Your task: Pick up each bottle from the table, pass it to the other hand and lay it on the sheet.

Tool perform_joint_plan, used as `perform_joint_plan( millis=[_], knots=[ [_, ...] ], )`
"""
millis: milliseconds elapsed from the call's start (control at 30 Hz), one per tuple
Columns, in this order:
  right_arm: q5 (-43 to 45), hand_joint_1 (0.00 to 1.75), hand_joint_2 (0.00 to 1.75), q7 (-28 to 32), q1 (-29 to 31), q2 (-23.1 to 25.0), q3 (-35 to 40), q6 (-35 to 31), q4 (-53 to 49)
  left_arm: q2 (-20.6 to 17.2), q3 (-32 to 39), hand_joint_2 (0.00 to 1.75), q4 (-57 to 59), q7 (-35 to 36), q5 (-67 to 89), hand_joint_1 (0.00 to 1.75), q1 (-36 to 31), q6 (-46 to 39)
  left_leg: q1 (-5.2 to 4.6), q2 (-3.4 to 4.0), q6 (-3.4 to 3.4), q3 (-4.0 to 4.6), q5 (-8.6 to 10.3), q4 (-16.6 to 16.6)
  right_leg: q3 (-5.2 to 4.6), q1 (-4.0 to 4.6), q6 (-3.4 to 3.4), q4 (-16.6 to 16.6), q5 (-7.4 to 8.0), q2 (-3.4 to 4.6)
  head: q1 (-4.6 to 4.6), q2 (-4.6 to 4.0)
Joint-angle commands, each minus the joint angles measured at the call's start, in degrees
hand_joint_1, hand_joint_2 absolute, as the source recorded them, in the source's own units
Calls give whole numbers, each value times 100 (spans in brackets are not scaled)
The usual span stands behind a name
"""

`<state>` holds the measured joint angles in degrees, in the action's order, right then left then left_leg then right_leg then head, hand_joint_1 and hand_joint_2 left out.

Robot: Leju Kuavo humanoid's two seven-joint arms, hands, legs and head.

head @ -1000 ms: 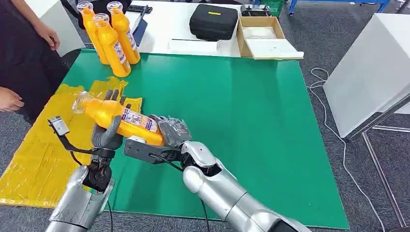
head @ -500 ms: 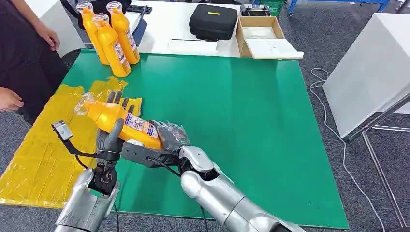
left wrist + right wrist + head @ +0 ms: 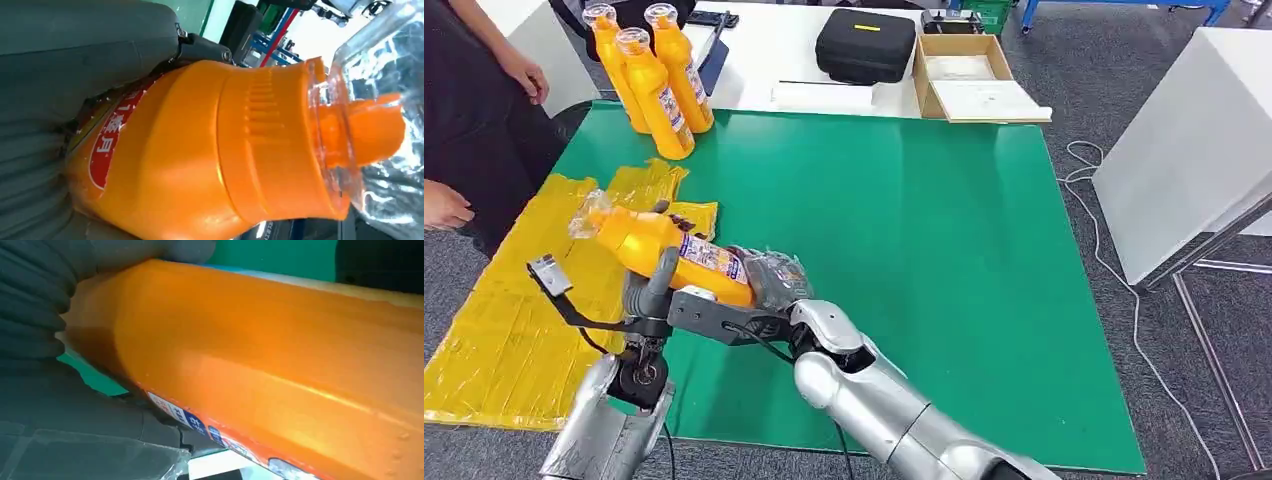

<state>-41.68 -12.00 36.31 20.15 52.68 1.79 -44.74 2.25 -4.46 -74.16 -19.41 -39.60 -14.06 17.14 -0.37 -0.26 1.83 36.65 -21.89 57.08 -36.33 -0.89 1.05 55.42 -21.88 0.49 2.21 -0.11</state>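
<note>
Here both hands grasp one orange bottle (image 3: 669,252) above the near left part of the green table (image 3: 904,250). The left hand (image 3: 649,285) wraps the bottle's upper body, its thumb up across the front; the right hand (image 3: 774,278), in a grey cover, grips the base end. The bottle lies tilted, its clear-wrapped cap (image 3: 587,215) pointing away to the left, over the edge of the yellow sheet (image 3: 514,300). In the left wrist view the bottle (image 3: 210,150) shows a red oval label with white characters, too turned and cut off to read, and the orange spout sits under a clear plastic cover (image 3: 370,120). In the right wrist view the bottle's side (image 3: 280,365) carries a strip of label with blue and red patches; the print is too small to read.

Further out, three more orange bottles (image 3: 652,75) stand upright at the far left corner of the table, touching each other, each with a pale label of unreadable print. Beyond them lie a black case (image 3: 866,42) and an open cardboard box (image 3: 969,75). A person's hand (image 3: 444,205) rests by the sheet's left side.
</note>
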Motion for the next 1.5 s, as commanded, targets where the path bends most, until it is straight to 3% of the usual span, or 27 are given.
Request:
perform_joint_plan(
  millis=[33, 333, 400, 467, 500, 533, 567, 733, 833, 1200, 1333, 1400, 1500],
  knots=[
    [3, 173, 175, 38, 177, -15, 557, 149, 100, 188, -495, 175, -32, 103, 30, 175, -160, 61, 2, -22, -14, -22, -8, 2, 29, 2, -8, 2, -16, -27, -2, 0],
    [-2, 171, 175, 16, 204, -15, 468, 153, 161, 193, -460, 175, -74, 171, -24, 175, -205, 22, 3, -22, -13, -21, -8, 3, 27, 3, -7, 2, -15, -27, 0, 0],
    [-163, 175, 175, 27, 109, -15, 230, 27, 176, 147, -378, 175, -65, 195, -145, 175, -169, 56, 2, -23, -14, -23, -7, 1, 29, 3, -7, 1, -15, -28, 0, 0],
    [-418, 164, 175, 146, -7, -19, -174, -192, 87, 100, -274, 175, -60, 183, -219, 175, -131, 106, 2, -17, -10, -15, -3, -2, 18, 2, -5, -2, -9, -21, 0, 0],
    [-691, 0, 175, 237, -128, -63, -570, -367, -147, 62, -170, 175, -58, 166, -241, 175, -104, 126, 2, -20, -15, -28, -9, -1, 34, 3, -8, -1, -16, -26, 0, 0],
    [-753, 0, 175, 264, -202, -115, -846, -378, -357, 41, -89, 175, -35, 158, -251, 175, -109, 158, 3, -23, -17, -36, -12, -1, 42, 4, -10, -1, -20, -29, -2, 0],
    [-850, 0, 0, 313, -270, -191, -1119, -406, -592, 12, 24, 175, -3, 157, -270, 175, -101, 200, 3, -23, -14, -25, -7, -1, 32, 4, -8, -2, -15, -28, 0, 0],
    [-968, 0, 0, 535, -414, -244, -1744, -548, -973, 42, 223, 175, 124, 143, -207, 175, -179, 216, 4, -23, -25, -53, -24, 8, 62, 5, -14, 7, -31, -30, -2, 0],
    [-823, 0, 0, 678, -458, -459, -2032, -618, -1341, -9, 251, 175, 357, 143, -194, 175, -296, 285, 1, -20, -8, -9, -1, -1, 23, 2, -4, -1, -6, -20, 0, 0],
    [-560, 0, 0, 887, -591, -724, -2331, -706, -1513, -75, 277, 175, 512, -102, 108, 175, -352, 216, -2, -9, -18, -42, -14, -3, 57, -1, -9, -1, -15, -11, 0, 0],
    [-458, 0, 0, 914, -735, -1008, -2392, -789, -1692, -187, 493, 175, 252, -943, 1906, 175, -650, -1340, 6, -16, -10, -12, -4, 1, 31, 6, -5, -3, -5, -18, -4, 0],
    [-380, 0, 0, 915, -950, -1191, -2395, -800, -1928, -362, 671, 175, 406, -1101, 3518, 175, -1150, -2733, 5, -34, -19, -31, -11, 6, 54, 5, -10, 5, -20, -39, 2, 0],
    [-281, 0, 0, 955, -1078, -1293, -2354, -831, -1991, -545, 973, 175, 1008, -1069, 4206, 175, -1668, -3022, 12, -42, -16, -13, -2, 8, 37, 11, -9, 3, -12, -44, -2, 0]
  ],
)
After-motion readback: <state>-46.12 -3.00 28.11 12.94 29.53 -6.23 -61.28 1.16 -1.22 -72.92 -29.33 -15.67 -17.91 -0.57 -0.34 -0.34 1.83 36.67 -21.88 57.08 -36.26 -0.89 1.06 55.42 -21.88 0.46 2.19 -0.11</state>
